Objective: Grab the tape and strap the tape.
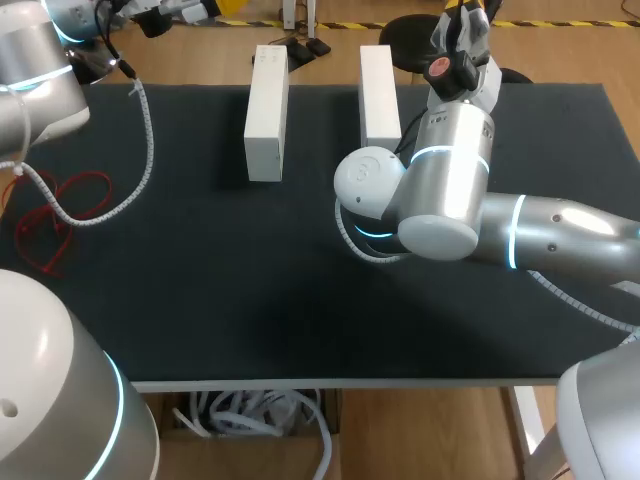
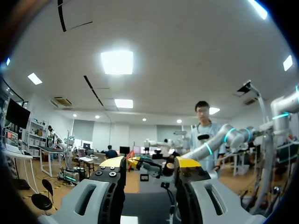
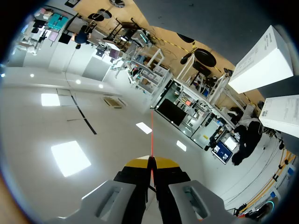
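Note:
A thin red tape lies in loose loops (image 1: 60,215) on the black table's left side. In the right wrist view a taut red strand of tape (image 3: 151,135) runs out from between the yellow tips of my right gripper (image 3: 151,163), which is shut on it. That gripper (image 1: 468,15) is raised past the table's far edge. My left gripper (image 1: 205,8) is up at the far left corner. Its fingers (image 2: 113,162) stand apart with nothing between them, so the left gripper (image 2: 149,163) is open. My right arm (image 2: 215,142) shows ahead of it.
Two long white boxes (image 1: 266,110) (image 1: 379,95) stand side by side at the back middle of the table (image 1: 250,290); both boxes (image 3: 261,60) (image 3: 282,114) also show in the right wrist view. A white coiled cable (image 1: 150,130) hangs from my left arm over the left side.

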`<state>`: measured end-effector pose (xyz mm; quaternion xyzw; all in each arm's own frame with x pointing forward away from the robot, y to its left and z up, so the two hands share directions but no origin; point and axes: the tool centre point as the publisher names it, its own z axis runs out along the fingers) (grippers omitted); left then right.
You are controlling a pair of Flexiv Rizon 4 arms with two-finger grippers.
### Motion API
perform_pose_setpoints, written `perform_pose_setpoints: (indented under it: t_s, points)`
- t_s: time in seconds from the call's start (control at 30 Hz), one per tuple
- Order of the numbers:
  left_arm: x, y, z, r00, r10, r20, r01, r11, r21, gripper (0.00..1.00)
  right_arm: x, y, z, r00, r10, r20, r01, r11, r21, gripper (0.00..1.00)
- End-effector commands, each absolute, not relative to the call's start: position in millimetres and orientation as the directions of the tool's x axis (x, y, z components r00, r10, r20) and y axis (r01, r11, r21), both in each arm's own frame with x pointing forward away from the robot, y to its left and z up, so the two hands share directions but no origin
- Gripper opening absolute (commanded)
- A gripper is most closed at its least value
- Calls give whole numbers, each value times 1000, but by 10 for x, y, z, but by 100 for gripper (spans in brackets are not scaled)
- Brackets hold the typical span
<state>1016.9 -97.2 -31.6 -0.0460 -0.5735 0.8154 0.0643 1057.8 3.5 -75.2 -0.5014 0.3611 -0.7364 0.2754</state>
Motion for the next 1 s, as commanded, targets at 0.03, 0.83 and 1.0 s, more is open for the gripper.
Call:
perform_pose_setpoints:
  t_s: [0.03, 0.83, 1.0]
  points:
    - [10231, -906, -323, -987, 160, -5, -48, -329, -943, 41, 10574, 37, -736, -344, -767, 542, 38, -588, -808, 0]
    - [10402, -877, -477, -991, 136, 17, -62, -338, -939, 42, 10574, 37, -736, -344, -767, 542, 38, -588, -808, 0]
    - [10416, -856, -498, -990, 141, 24, -70, -331, -941, 40, 10574, 37, -736, -344, -767, 542, 38, -588, -808, 0]
